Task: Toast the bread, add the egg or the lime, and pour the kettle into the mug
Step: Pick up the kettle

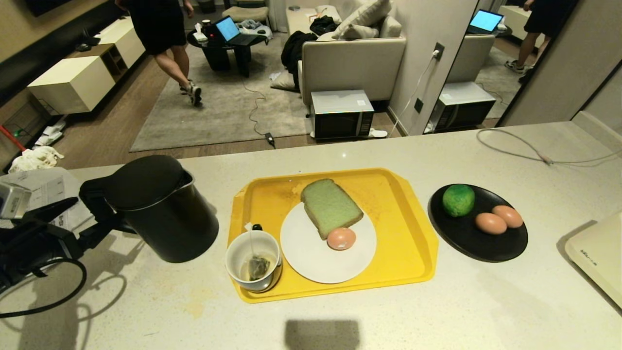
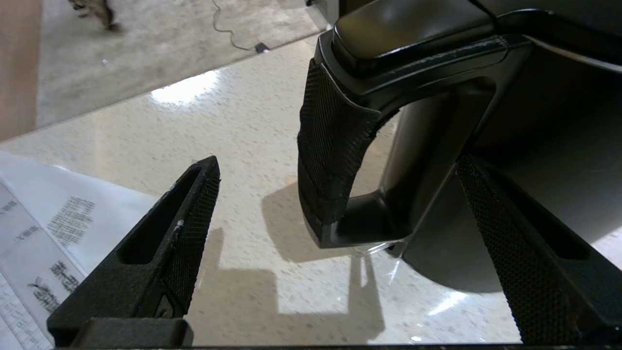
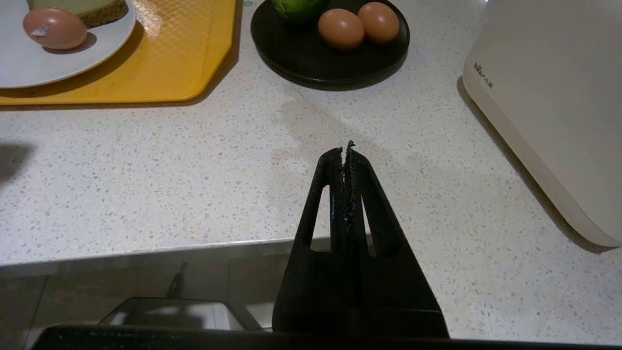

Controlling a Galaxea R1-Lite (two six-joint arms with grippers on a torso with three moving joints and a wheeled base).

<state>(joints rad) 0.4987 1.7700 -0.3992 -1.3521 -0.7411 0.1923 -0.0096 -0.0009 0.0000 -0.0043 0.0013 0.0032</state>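
Observation:
The black kettle (image 1: 163,209) stands on the counter left of the yellow tray (image 1: 403,228). My left gripper (image 1: 96,212) is open, with one finger on each side of the kettle's loop handle (image 2: 330,160) and neither touching it. On the tray, the white mug (image 1: 252,260) holds a tea bag. A white plate (image 1: 316,265) carries the green bread (image 1: 330,206) and an egg (image 1: 341,238). A black plate (image 1: 481,243) to the right holds the lime (image 1: 458,199) and two more eggs (image 1: 491,222). My right gripper (image 3: 346,148) is shut and empty, over the counter's near edge.
Printed papers (image 1: 48,189) lie left of the kettle. A cream appliance (image 1: 600,253) sits at the right edge, and a grey cable (image 1: 534,153) lies at the back right. Beyond the counter a person (image 1: 160,29) walks in the room.

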